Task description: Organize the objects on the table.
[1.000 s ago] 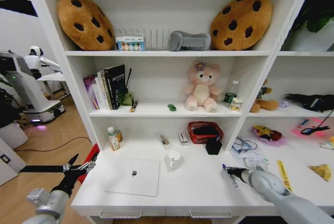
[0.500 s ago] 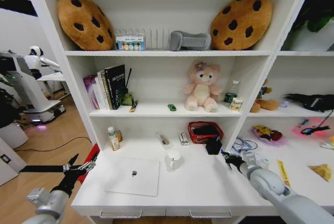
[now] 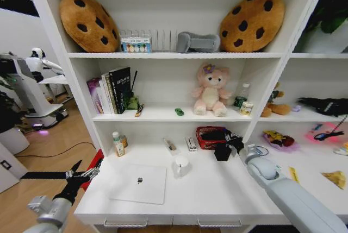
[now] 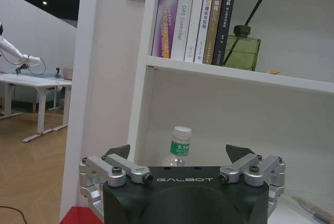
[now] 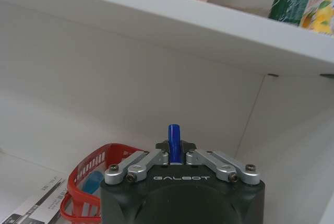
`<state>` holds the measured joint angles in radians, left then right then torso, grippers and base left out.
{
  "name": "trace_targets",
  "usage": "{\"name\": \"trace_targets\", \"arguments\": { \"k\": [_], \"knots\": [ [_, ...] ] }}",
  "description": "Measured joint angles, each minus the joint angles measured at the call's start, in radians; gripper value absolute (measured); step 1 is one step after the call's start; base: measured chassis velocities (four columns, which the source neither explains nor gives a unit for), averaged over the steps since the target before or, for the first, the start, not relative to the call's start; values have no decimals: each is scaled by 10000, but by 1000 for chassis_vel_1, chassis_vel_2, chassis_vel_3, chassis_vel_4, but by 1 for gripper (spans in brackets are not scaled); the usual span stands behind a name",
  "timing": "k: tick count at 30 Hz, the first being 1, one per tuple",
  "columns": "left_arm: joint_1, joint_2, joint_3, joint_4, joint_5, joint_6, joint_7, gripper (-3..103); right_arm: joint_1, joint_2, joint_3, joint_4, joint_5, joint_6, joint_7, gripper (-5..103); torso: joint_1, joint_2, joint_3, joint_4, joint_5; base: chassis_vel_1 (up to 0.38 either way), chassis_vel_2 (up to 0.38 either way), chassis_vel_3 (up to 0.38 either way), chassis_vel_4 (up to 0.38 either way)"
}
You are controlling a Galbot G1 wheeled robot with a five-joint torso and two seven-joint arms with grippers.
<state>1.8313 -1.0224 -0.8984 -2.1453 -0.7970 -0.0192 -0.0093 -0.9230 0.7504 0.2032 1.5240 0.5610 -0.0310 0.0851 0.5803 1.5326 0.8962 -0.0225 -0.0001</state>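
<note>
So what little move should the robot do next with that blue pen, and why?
Probably ease it down over the black pen holder. The right gripper is shut on the blue-capped pen, held upright near the basket's rim, so it likely needs to be above the holder's opening before letting go. The left gripper waits open beside the table.

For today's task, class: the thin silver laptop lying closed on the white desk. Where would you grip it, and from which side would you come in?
Grip the silver laptop by its front edge, coming in low from the front of the desk. It lies flat and closed, too wide to span from above, and only that edge sits near the desk's lip, probably giving the fingers room. The left gripper hangs open off the desk's left end, nearest to it.
</note>
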Motion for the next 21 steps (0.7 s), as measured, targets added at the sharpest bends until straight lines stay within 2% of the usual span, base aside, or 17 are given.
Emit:
{"name": "trace_targets", "arguments": {
  "k": [9,10,12,13,15,16,18,20,21],
  "knots": [
    [0,0,0,0,0,0,0,100,439,465,-519,-690,-11,-16,42,10,1,0,0,1,1,0,0,0,0],
    [0,0,0,0,-1,0,-1,100,348,440,-486,-596,1,-61,43,7,0,0,0,1,0,0,0,0,0],
    [0,0,0,0,0,0,-1,100,85,322,-288,-368,37,-98,42,18,0,0,-1,-1,0,0,0,0,0],
    [0,0,0,0,0,0,-1,100,85,322,-288,-368,37,-98,42,18,0,0,-1,-1,0,0,0,0,0],
    [0,0,0,0,0,0,0,100,-228,203,-63,-115,56,-107,58,28,0,2,-1,-1,0,0,0,0,0],
    [0,0,0,0,0,0,0,100,-228,203,-63,-115,56,-107,58,28,0,2,-1,-1,0,0,0,0,0],
    [0,0,1,0,0,0,0,100,-616,68,192,281,90,-116,157,39,0,2,-2,-2,2,0,0,0,0],
    [0,0,0,0,0,0,0,100,-757,23,278,434,94,-117,193,39,0,2,-2,-1,0,0,0,0,0],
    [0,0,0,0,0,0,0,100,-986,-41,414,692,94,-117,264,44,-1,2,-1,-2,0,0,0,0,0]
  ]
}}
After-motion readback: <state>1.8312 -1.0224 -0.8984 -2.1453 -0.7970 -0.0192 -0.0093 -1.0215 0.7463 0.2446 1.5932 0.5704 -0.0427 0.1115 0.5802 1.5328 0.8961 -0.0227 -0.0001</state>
